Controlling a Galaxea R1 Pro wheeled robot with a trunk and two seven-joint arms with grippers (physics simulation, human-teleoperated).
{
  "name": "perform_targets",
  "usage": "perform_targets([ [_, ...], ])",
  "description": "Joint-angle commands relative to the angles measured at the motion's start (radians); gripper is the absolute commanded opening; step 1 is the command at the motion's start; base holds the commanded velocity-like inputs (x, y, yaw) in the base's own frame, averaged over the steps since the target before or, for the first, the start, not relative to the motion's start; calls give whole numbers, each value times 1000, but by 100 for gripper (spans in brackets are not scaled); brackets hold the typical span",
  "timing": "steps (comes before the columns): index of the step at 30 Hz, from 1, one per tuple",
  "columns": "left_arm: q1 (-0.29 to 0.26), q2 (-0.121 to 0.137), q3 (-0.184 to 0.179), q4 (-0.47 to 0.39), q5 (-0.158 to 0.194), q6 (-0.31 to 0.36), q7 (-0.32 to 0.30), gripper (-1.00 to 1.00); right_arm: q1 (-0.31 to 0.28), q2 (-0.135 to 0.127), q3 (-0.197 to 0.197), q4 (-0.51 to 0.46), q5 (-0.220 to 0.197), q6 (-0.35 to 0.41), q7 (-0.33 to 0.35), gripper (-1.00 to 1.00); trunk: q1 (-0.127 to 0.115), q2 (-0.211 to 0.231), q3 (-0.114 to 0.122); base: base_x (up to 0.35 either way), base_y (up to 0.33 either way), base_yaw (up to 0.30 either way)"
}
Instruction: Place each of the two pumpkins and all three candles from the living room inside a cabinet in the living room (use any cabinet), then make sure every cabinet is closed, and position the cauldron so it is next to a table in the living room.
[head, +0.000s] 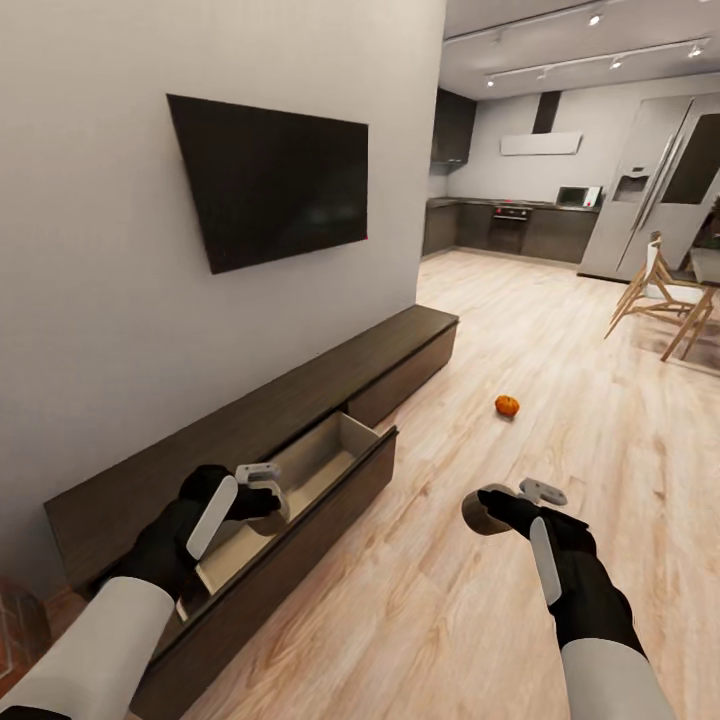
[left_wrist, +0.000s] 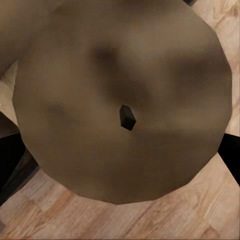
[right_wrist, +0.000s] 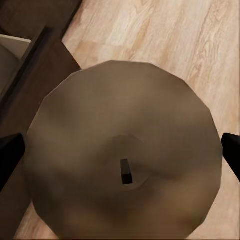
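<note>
A long dark-brown cabinet runs along the wall, with one drawer pulled out, its pale beige inside showing. My left gripper hangs over that drawer, shut on a grey-brown candle whose dark wick faces the wrist camera. Over the wooden floor to the right, my right gripper is shut on another candle, seen wick-up in the right wrist view as candle, with black fingertips at its sides. One orange pumpkin lies on the floor beyond. The cauldron and the table are out of view.
A black TV hangs on the wall above the cabinet. Open wooden floor stretches toward a kitchen at the back. A wooden chair stands at the far right by a fridge.
</note>
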Motion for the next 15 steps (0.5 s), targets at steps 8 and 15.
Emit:
perform_targets([
  [8, 7, 0, 0, -1, 4, -1, 0, -100, 0, -1, 0, 4, 2, 0, 0, -100, 0, 0, 0, 322, 0, 0],
  [15, 8, 0, 0, -1, 5, -1, 0, -100, 0, 0, 0, 2, 3, 0, 0, -100, 0, 0, 0, 329, 0, 0],
])
